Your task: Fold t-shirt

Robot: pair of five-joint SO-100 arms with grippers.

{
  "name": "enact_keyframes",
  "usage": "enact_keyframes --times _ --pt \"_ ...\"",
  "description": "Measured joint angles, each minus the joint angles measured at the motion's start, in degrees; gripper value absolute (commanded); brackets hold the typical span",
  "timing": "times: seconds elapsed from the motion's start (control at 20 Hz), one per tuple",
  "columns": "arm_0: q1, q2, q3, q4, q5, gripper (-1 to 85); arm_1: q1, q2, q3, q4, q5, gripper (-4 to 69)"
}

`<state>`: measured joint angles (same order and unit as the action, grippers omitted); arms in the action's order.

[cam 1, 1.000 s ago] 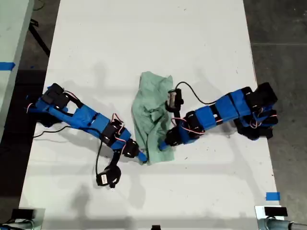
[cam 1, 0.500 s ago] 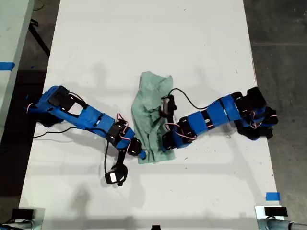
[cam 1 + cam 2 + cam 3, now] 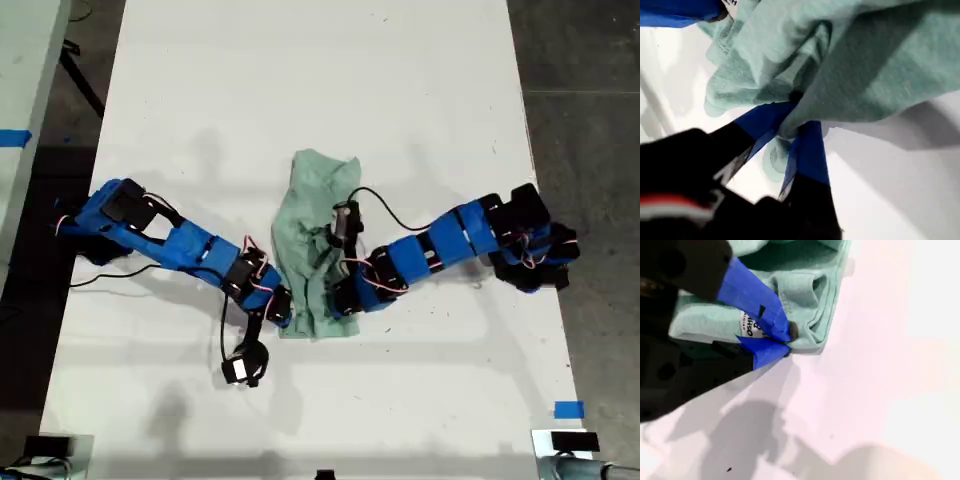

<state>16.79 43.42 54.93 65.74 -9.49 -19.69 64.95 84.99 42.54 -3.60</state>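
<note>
The t-shirt [image 3: 316,240] lies bunched mid-table [image 3: 300,80], its near end pinched from both sides. The first gripper [image 3: 792,127] is clamped on a cloth fold. The second gripper [image 3: 782,340] is closed on a hem corner beside the white label [image 3: 751,326].

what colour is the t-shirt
Pale mint green, plain; the t-shirt shows best in the first wrist view.
</note>
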Motion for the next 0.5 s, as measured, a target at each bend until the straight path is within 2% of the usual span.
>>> enact_keyframes --times 0.05,0.1,0.15,0.35,0.5 --pt "0.00 0.53 0.35 0.88 0.00 4.7 0.00 -0.44 -0.09 -0.88 0.00 -1.2" --pt "0.00 0.88 0.35 1.49 0.18 14.4 0.00 -0.79 -0.70 -1.14 0.00 -1.2" --pt "0.00 1.41 0.44 2.64 0.26 18.4 0.00 -0.88 -0.97 -1.05 0.00 -1.2" --pt "0.35 9.76 0.53 14.33 0.00 26.2 0.00 -0.88 -0.97 -0.79 0.00 -1.3" --pt "0.44 11.69 0.53 17.05 0.88 26.2 0.09 -0.88 -0.97 -0.79 0.00 -1.3"
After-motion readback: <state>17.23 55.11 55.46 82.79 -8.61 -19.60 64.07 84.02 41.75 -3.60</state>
